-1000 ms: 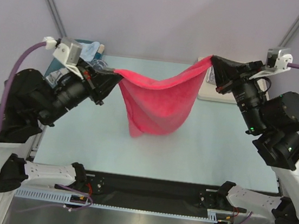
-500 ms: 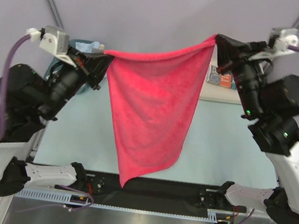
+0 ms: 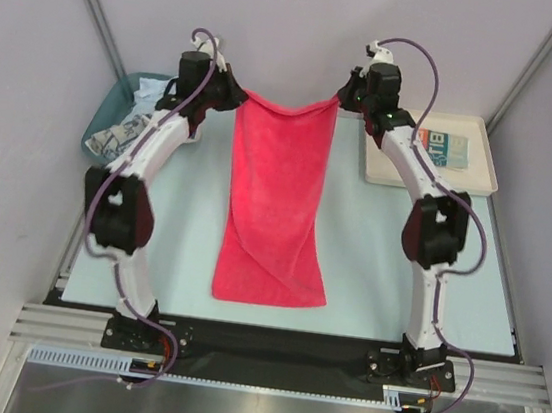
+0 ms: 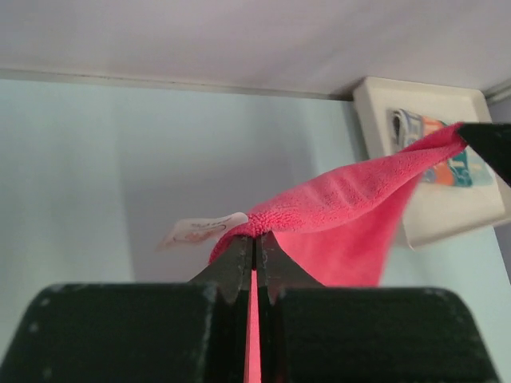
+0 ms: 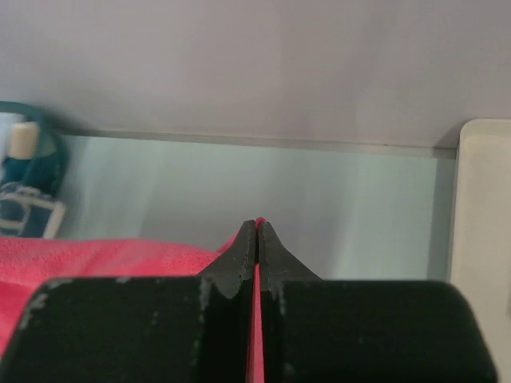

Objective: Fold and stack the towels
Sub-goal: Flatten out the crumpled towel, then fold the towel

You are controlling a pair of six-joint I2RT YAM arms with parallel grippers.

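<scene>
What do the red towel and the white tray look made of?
The red towel: soft fuzzy cloth, likely microfiber or terry; its nap looks matte and it drapes limply. The white tray: probably hard plastic; smooth, pale, with a raised rim.

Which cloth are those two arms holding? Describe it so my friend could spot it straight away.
On the pale table, between the two arms, a long red-pink towel runs from the far edge toward the near one. The left gripper and right gripper pinch its far corners; unlike the lettered towel in the white tray, it is plain.
</scene>
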